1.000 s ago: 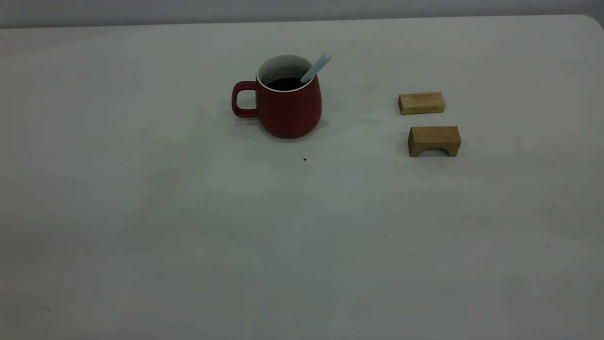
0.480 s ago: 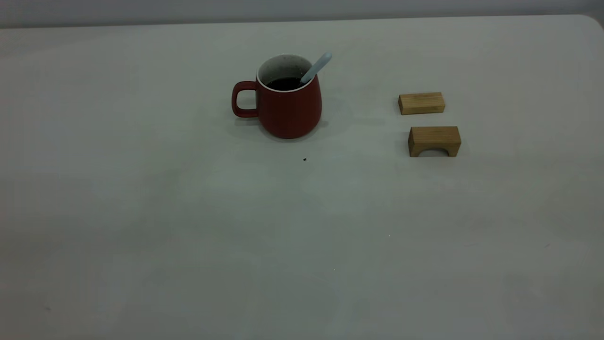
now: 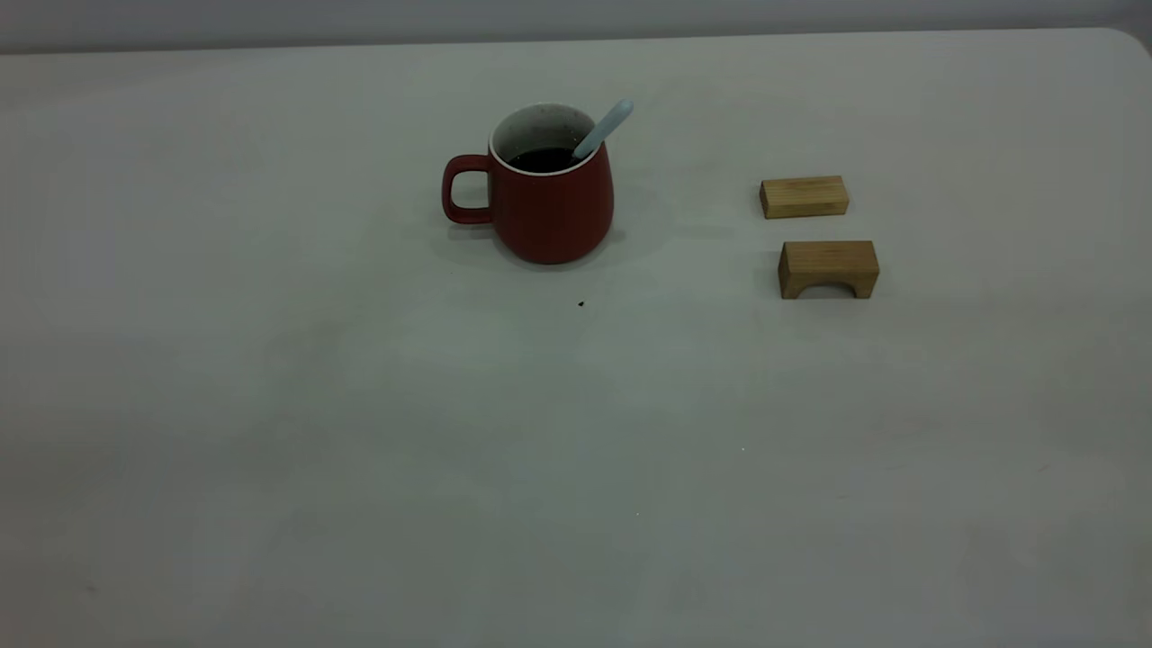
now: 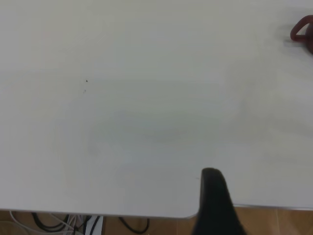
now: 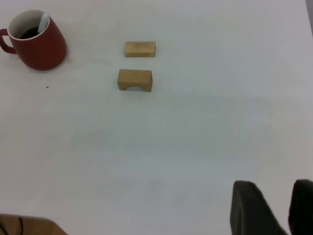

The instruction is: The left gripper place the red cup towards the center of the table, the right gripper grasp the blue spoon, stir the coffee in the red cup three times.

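The red cup (image 3: 551,211) stands upright near the back edge of the table (image 3: 576,450), handle toward the left. Dark coffee (image 3: 543,160) fills its lower part. The blue spoon (image 3: 605,128) leans inside it, its pale handle sticking out over the right rim. No gripper shows in the exterior view. The right wrist view has the cup (image 5: 41,49) and spoon (image 5: 44,22) far from my right gripper (image 5: 276,188), which is partly open and empty near the table's edge. My left gripper (image 4: 213,178) hangs over the near table edge, with only the cup's handle (image 4: 301,32) in that view.
Two tan wooden blocks lie right of the cup: a flat one (image 3: 804,196) and an arched one (image 3: 828,268). A tiny dark speck (image 3: 580,304) sits just in front of the cup. Cables (image 4: 54,223) hang below the table edge.
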### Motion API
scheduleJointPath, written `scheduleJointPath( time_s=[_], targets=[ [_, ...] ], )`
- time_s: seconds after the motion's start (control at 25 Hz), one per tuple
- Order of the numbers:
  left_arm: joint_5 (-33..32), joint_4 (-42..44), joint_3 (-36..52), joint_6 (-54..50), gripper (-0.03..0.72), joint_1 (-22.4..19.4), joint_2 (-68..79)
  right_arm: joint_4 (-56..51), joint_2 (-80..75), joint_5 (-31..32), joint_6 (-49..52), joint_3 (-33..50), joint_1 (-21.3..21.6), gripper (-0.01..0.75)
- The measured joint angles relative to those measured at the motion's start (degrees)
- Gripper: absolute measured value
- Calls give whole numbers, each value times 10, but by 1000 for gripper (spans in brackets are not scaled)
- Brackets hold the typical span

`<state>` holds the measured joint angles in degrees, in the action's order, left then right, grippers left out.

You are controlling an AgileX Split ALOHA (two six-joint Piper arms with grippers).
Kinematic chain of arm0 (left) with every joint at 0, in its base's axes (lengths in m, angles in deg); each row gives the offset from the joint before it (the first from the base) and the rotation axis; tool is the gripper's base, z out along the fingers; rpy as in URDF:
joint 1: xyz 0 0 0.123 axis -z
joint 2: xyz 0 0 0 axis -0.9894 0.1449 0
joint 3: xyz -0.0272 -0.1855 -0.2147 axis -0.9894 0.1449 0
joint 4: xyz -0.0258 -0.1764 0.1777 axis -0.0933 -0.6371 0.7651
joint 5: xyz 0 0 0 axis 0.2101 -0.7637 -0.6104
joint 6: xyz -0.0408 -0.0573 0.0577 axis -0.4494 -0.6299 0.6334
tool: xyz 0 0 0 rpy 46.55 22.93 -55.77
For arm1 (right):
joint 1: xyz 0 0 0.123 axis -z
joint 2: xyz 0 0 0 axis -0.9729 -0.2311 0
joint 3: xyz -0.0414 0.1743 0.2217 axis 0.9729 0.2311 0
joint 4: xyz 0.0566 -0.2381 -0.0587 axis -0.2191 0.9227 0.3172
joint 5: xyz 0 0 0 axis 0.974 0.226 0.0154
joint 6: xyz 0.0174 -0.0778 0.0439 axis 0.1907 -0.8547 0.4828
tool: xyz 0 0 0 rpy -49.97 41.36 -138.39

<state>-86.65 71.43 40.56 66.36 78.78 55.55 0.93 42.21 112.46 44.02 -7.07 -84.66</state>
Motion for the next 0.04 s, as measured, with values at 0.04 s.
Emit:
scheduleJointPath(
  time_s=[0.04],
  targets=[
    [0, 0, 0, 0, 555, 0, 0, 0, 0, 0, -1, 0, 0, 237]
  ],
)
